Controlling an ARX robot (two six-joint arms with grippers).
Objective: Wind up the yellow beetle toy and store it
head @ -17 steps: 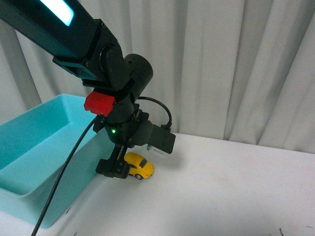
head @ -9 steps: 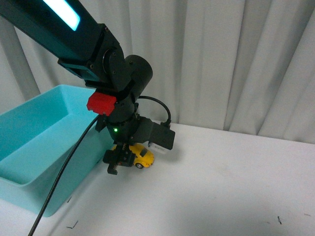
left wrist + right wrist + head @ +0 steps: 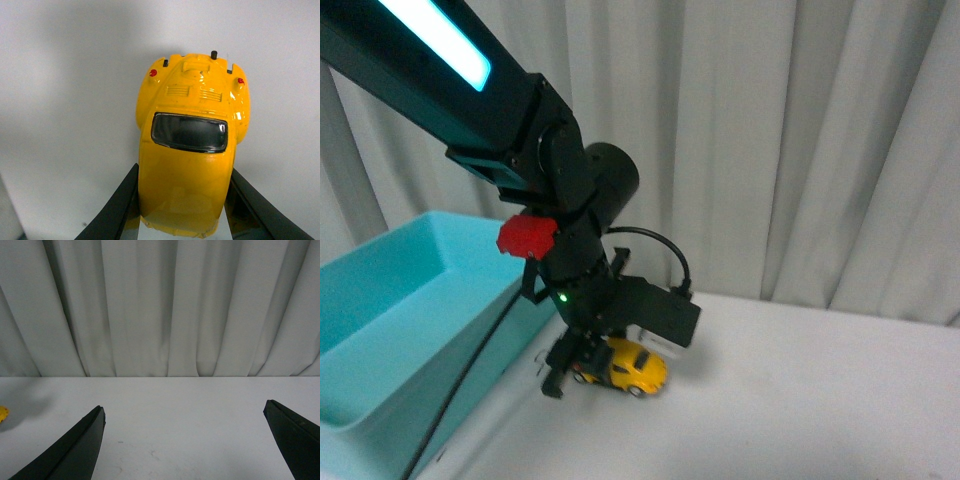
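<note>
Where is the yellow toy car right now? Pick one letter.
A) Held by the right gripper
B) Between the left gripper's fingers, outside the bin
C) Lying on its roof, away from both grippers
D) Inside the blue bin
B: the toy car sits upright between the two dark fingers of the left gripper, beside the blue bin and not in it.
</note>
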